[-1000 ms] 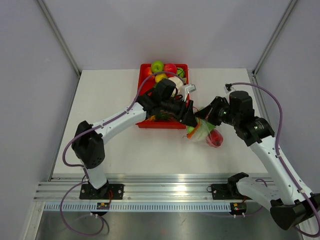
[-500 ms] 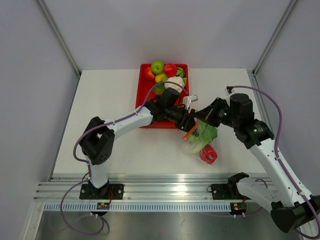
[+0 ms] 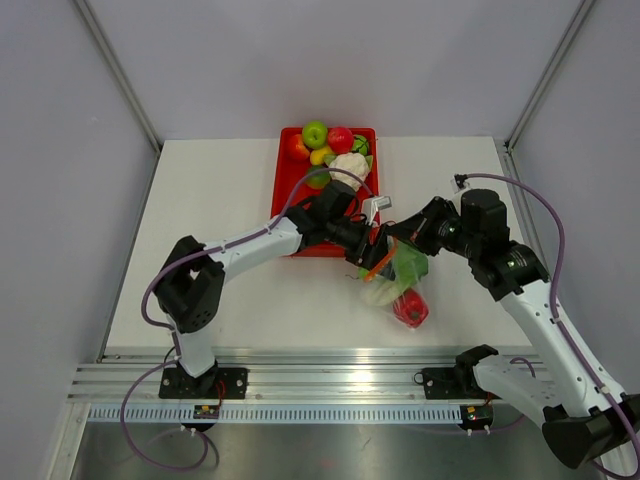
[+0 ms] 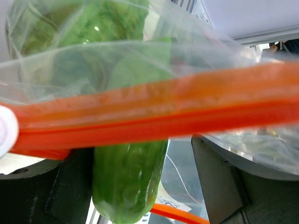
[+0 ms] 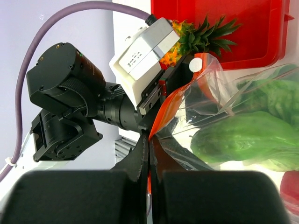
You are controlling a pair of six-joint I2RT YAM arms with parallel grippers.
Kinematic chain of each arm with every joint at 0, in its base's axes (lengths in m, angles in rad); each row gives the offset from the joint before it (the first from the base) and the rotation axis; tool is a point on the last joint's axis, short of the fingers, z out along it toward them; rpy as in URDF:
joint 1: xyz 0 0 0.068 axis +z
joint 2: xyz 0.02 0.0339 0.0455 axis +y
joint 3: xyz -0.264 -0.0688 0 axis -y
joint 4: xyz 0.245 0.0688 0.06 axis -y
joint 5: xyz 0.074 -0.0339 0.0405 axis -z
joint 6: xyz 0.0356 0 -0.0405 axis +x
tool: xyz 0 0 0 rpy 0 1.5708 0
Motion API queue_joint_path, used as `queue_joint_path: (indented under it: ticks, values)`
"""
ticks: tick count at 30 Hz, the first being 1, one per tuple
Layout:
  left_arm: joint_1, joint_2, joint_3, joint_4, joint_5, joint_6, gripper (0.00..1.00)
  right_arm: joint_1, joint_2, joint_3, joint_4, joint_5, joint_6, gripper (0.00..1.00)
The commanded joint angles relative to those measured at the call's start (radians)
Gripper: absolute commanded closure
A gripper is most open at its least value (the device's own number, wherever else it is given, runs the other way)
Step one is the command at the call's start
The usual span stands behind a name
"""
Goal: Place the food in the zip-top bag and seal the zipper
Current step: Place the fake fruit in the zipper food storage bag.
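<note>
Spillage is the risk — only the right arm's fingers pinch shut on the thin orange-red zipper strip of the clear crinkly plastic zip-top bag, so if that grip slips, the red round tomato piece hanging low below that strip could drag the mouth open.

text: none legible | labels: none | numbers: none

I see a red tray at the far middle of the white table. In it sit a green apple, a red apple to its right, a white cauliflower nearer, and a pineapple by the tray's near edge
</note>
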State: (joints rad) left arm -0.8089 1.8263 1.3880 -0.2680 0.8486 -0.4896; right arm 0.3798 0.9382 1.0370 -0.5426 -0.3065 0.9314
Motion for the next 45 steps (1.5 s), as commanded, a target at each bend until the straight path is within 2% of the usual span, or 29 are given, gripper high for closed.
queue_joint_path:
  ticks: [1,5,6,8,9,11,12,15,16,18,23,31,35,36,37,39,40,45]
  values:
    - [-0.010,-0.099,-0.010,0.009,0.018,0.023,0.20,0.004,-0.022,0.001,0.078,0.003,0.015,1.00]
    - [-0.010,-0.137,-0.027,0.010,0.009,0.023,0.19,0.002,-0.026,-0.005,0.078,0.003,0.017,1.00]
    - [-0.010,-0.142,-0.032,0.012,0.007,0.023,0.22,0.002,-0.027,-0.006,0.081,0.003,0.017,1.00]
    - [-0.010,-0.154,-0.035,0.010,-0.002,0.022,0.33,0.002,-0.027,-0.014,0.087,0.000,0.020,1.00]
    - [-0.012,-0.157,-0.037,0.010,-0.003,0.020,0.48,0.004,-0.030,-0.018,0.090,-0.005,0.021,1.00]
    - [-0.012,-0.159,-0.037,0.012,-0.003,0.017,0.61,0.002,-0.033,-0.034,0.110,-0.013,0.030,1.00]
    - [-0.013,-0.159,-0.038,0.013,-0.005,0.014,0.74,0.002,-0.033,-0.038,0.112,-0.019,0.032,1.00]
    - [-0.019,-0.151,-0.038,0.018,-0.008,0.009,0.87,0.002,-0.032,-0.055,0.127,-0.029,0.043,1.00]
    - [-0.022,-0.148,-0.043,0.026,-0.008,0.005,0.96,0.002,-0.035,-0.063,0.136,-0.032,0.046,1.00]
    - [-0.030,-0.142,-0.046,0.036,-0.009,-0.010,1.00,0.002,-0.035,-0.071,0.151,-0.049,0.052,1.00]
    - [-0.052,-0.102,-0.021,0.036,-0.028,-0.006,1.00,0.004,-0.030,-0.098,0.213,-0.092,0.087,1.00]
    - [-0.075,-0.009,0.077,-0.203,-0.108,0.151,1.00,0.001,-0.050,-0.089,0.225,-0.121,0.099,1.00]
    - [-0.081,0.017,0.109,-0.211,-0.126,0.154,1.00,0.004,-0.053,-0.106,0.248,-0.132,0.118,1.00]
    - [-0.082,0.022,0.114,-0.217,-0.128,0.152,0.82,0.002,-0.056,-0.112,0.253,-0.137,0.127,1.00]
    - [-0.082,0.024,0.123,-0.217,-0.131,0.151,0.69,0.004,-0.059,-0.114,0.256,-0.137,0.129,1.00]
    - [-0.082,0.013,0.121,-0.223,-0.146,0.144,0.58,0.004,-0.062,-0.114,0.253,-0.132,0.129,1.00]
    - [-0.082,0.005,0.117,-0.223,-0.152,0.144,0.46,0.002,-0.065,-0.112,0.247,-0.132,0.127,1.00]
    - [-0.082,-0.048,0.109,-0.264,-0.203,0.164,0.31,0.002,-0.075,-0.107,0.233,-0.120,0.122,1.00]
